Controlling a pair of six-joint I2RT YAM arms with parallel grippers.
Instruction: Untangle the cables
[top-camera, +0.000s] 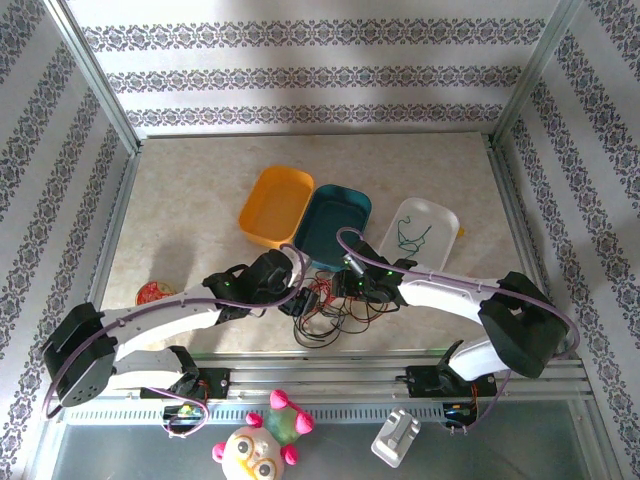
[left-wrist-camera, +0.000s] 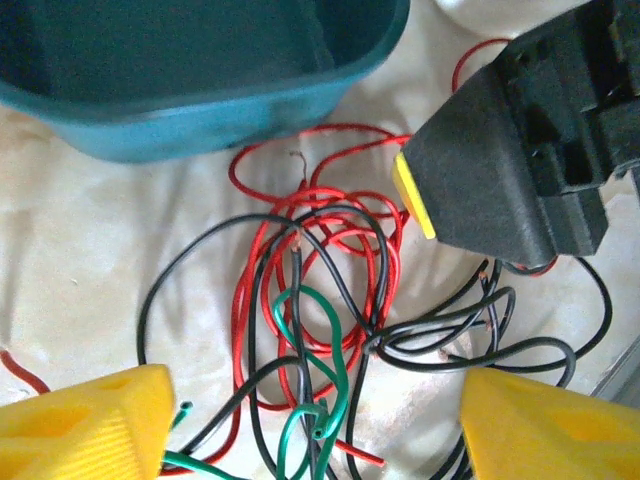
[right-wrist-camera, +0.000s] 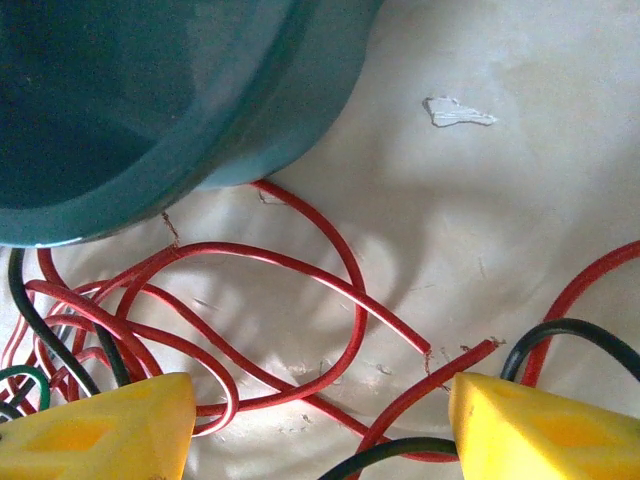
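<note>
Left gripper (left-wrist-camera: 318, 420) and right gripper (right-wrist-camera: 320, 425) spread over cables (top-camera: 330, 320); white tray (top-camera: 443, 222) holds green cable (top-camera: 412, 235).

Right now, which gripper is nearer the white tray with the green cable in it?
Right. The right gripper sits just near-left of the white tray, at the edge of the tangled cables; the left gripper is farther left, across the tangle.
</note>
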